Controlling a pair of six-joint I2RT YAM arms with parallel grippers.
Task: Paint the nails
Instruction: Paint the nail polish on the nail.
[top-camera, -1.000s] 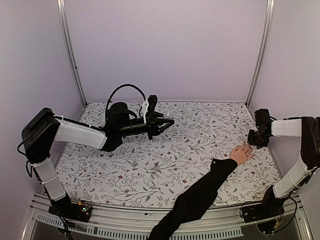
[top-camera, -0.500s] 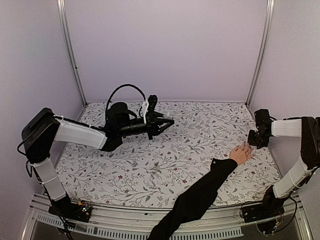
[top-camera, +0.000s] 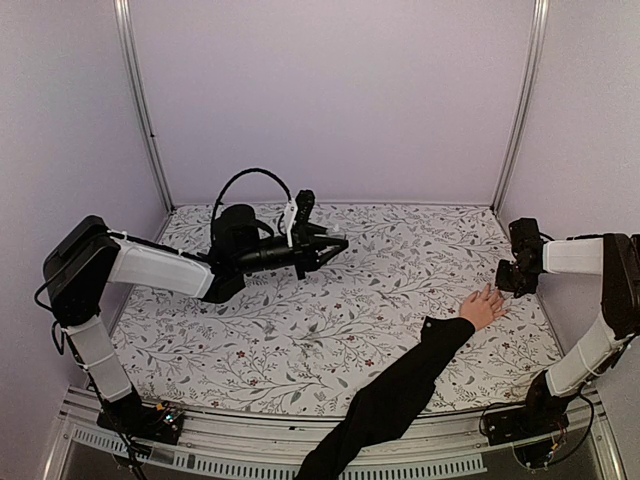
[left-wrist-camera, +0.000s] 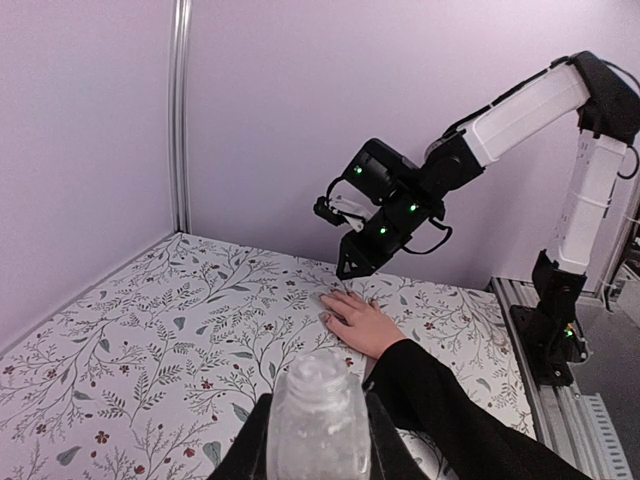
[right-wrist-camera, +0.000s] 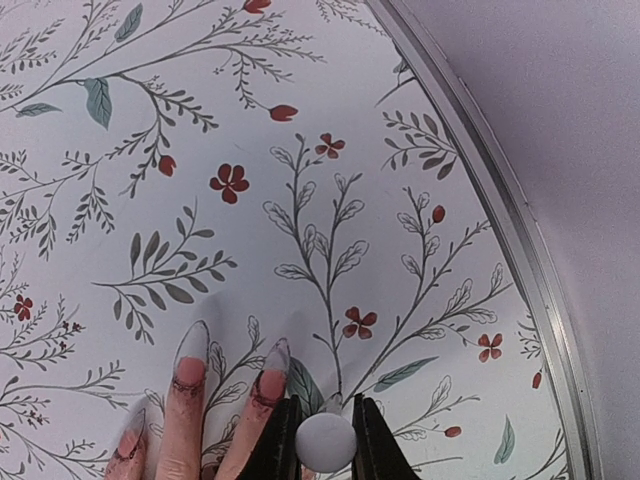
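Lilac walls (top-camera: 330, 100) all round, and a desk (top-camera: 330, 320) covered in a print of leaves and little red flowers. A person's hand (top-camera: 483, 308) lies flat on the right side of that desk, fingers spread and pointing towards the right wall. The black sleeve (top-camera: 400, 390) runs back across the near edge.

The nails (right-wrist-camera: 192, 340) are right there at the fingertips, long and pale, resting on the cloth close to the desk's right rim. The skin behind two of them shows dark reddish marks.

The right tool (top-camera: 503, 284) hangs low just past those fingertips. It's pinched narrow on a small white disc (right-wrist-camera: 325, 440), held between its two black fingers (right-wrist-camera: 283, 440). One nail tip sits just beside the tool's finger, and I can't tell whether they touch. What the disc belongs to, I can't make out either.

Over on the left, well apart from the hand, the left tool (top-camera: 338, 242) is raised above the desk, pointing right. It's clamped on a pale translucent bottle (left-wrist-camera: 318, 420), upright between its fingers, the neck on top.
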